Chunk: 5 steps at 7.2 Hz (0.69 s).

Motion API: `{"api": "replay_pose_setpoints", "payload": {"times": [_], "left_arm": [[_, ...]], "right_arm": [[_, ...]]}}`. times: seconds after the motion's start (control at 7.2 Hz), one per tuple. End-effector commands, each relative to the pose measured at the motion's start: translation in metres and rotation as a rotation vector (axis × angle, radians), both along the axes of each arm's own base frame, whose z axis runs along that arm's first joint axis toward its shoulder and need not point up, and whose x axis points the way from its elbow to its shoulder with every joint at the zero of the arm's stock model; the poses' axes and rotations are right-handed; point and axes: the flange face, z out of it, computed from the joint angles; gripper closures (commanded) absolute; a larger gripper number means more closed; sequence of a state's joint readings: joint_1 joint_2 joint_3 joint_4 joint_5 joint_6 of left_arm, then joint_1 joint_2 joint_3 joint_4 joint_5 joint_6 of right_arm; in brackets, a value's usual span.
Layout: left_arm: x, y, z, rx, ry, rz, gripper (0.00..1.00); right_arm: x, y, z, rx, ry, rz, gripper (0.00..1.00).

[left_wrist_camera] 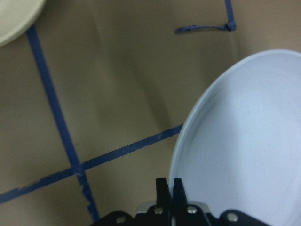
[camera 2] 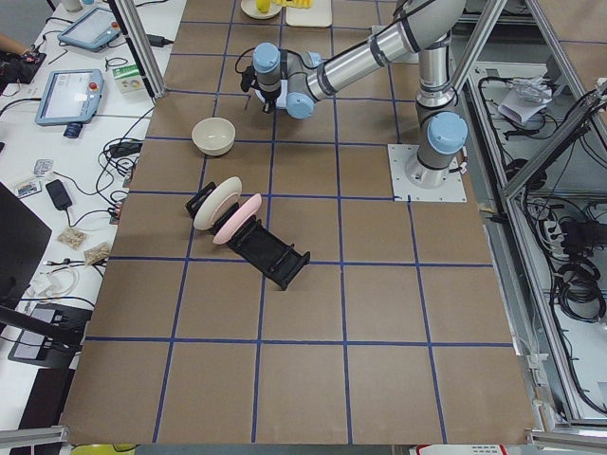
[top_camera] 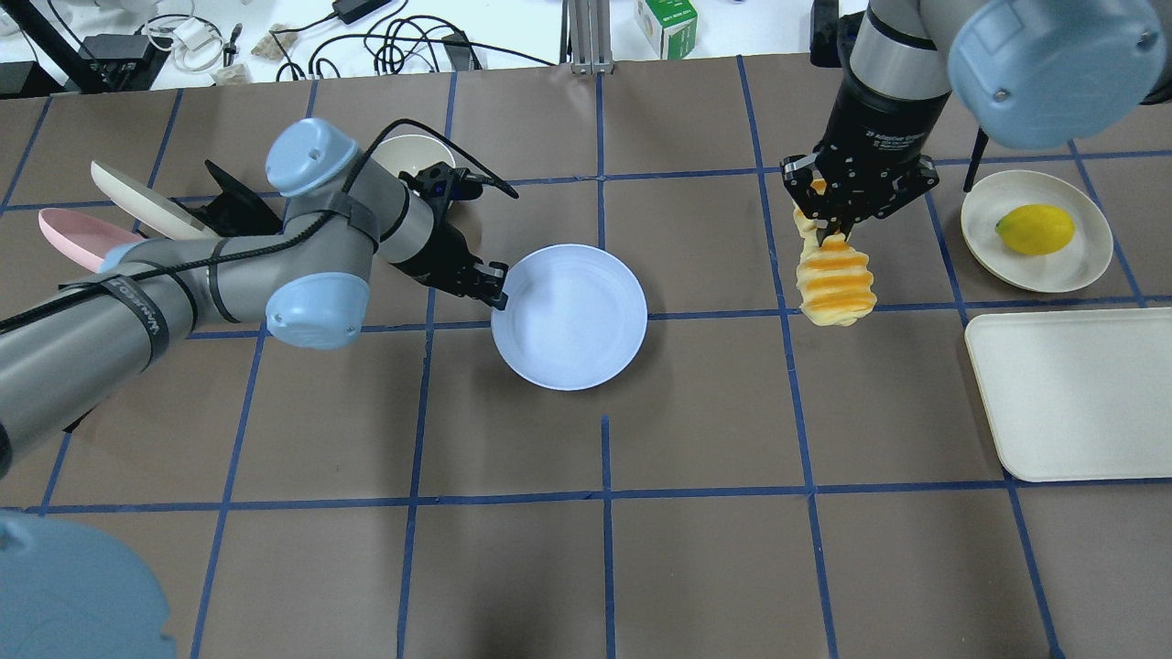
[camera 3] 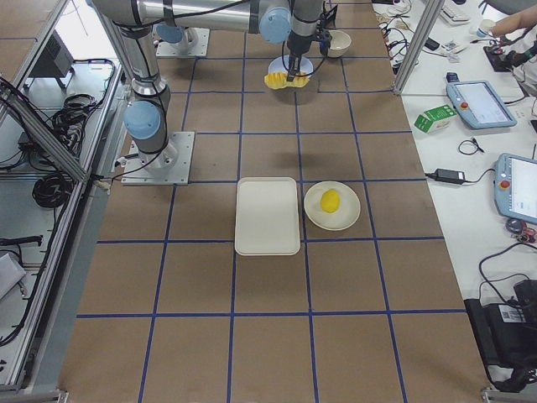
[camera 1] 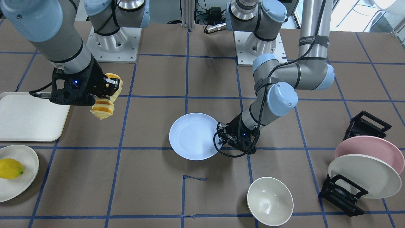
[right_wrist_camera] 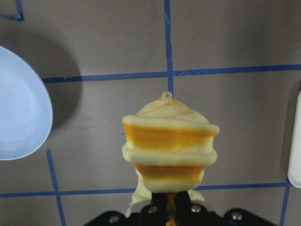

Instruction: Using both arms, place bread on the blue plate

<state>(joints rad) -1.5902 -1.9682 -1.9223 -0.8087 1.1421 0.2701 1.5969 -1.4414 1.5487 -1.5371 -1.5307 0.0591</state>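
The bread (top_camera: 833,284), orange-yellow and segmented, hangs in the air from my right gripper (top_camera: 835,236), which is shut on its upper end. It also shows in the front view (camera 1: 102,109) and the right wrist view (right_wrist_camera: 169,150). The bread is to the right of the blue plate (top_camera: 569,316) and clear of it. My left gripper (top_camera: 494,295) is shut on the blue plate's left rim. In the left wrist view its fingers (left_wrist_camera: 163,190) pinch the rim of the plate (left_wrist_camera: 244,141). The plate is near the table's middle (camera 1: 193,136).
A cream tray (top_camera: 1071,394) lies at the right, with a lemon (top_camera: 1035,229) on a cream plate behind it. A cream bowl (camera 1: 270,201) stands beyond my left arm. A black rack (camera 1: 345,194) holds a pink plate (camera 1: 370,147) and a cream plate (camera 1: 364,175).
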Motion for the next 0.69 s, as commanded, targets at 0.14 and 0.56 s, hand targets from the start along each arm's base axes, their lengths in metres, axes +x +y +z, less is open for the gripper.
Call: {"api": "replay_pose_setpoints", "payload": {"times": [0.14, 0.56], "left_arm": [[-0.01, 0.001, -0.043, 0.05, 0.073, 0.03, 1.0], [0.006, -0.015, -0.009, -0.085, 0.053, 0.048, 0.0]], "right_arm": [[0.063, -0.005, -0.022, -0.037, -0.045, 0.023, 1.0], [0.133, -0.028, -0.092, -0.059, -0.025, -0.037, 1.0]]}}
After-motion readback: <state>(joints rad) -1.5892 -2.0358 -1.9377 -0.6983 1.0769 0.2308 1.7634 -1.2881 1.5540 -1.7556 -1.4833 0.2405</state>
